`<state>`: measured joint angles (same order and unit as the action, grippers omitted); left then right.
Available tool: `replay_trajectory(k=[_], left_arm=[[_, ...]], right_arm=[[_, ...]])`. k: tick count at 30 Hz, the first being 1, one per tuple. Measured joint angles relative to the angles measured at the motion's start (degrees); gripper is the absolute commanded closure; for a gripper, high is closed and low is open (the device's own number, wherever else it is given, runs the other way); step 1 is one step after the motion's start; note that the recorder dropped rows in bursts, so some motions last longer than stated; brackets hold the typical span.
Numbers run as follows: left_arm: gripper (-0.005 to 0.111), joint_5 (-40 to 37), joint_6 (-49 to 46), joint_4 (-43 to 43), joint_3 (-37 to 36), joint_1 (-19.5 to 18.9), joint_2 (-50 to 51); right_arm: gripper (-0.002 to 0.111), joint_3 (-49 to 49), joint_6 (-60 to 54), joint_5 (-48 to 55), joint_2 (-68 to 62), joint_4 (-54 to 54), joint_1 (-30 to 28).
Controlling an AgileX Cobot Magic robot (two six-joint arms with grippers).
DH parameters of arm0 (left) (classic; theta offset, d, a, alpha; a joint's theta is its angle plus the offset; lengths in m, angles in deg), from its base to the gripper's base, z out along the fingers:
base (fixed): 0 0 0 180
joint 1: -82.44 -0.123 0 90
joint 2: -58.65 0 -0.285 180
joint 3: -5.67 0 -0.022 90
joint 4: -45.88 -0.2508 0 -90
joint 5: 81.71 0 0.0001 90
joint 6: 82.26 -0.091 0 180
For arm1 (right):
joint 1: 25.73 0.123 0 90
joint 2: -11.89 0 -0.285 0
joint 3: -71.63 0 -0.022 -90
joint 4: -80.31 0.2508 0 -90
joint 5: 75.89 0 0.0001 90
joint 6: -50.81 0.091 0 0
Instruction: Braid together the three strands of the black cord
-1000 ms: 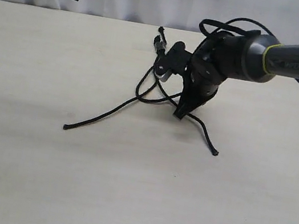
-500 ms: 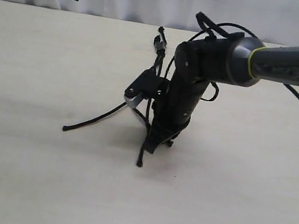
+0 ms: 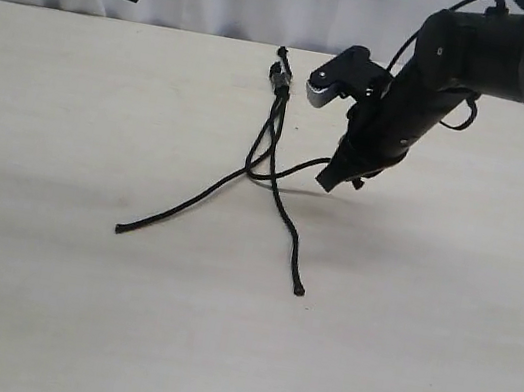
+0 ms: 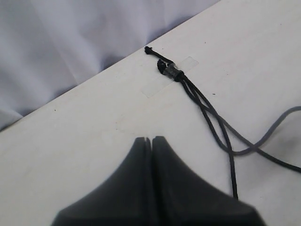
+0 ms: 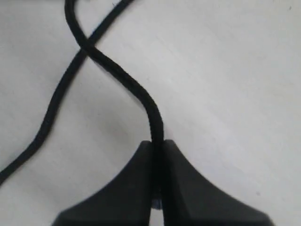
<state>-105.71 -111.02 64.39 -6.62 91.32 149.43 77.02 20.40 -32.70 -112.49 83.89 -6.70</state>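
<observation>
**Right gripper pinches one strand over the table**

On the pale table (image 3: 415, 365), the right gripper (image 5: 156, 143) has its jaws clamped on one strand (image 5: 117, 75). The left gripper (image 4: 152, 139), jaws pressed together, hangs well apart from it. The black cord (image 3: 271, 132) lies mid-table. Its other two strands cross, and its taped knot (image 4: 171, 71) is near the far edge.
</observation>
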Motion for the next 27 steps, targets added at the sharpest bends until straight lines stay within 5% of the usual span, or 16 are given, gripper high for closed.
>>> replay_trajectory(k=[16, 27], left_arm=[[0.107, 0.0, 0.0, 0.4, 0.0, 0.0, 0.0], [0.107, 0.0, 0.0, 1.3, 0.0, 0.0, 0.0]], right_arm=[[0.104, -0.1, 4.1, -1.5, 13.7, 2.1, -3.0], [0.104, -5.3, 3.2, -11.2, 2.4, -0.9, -4.0]])
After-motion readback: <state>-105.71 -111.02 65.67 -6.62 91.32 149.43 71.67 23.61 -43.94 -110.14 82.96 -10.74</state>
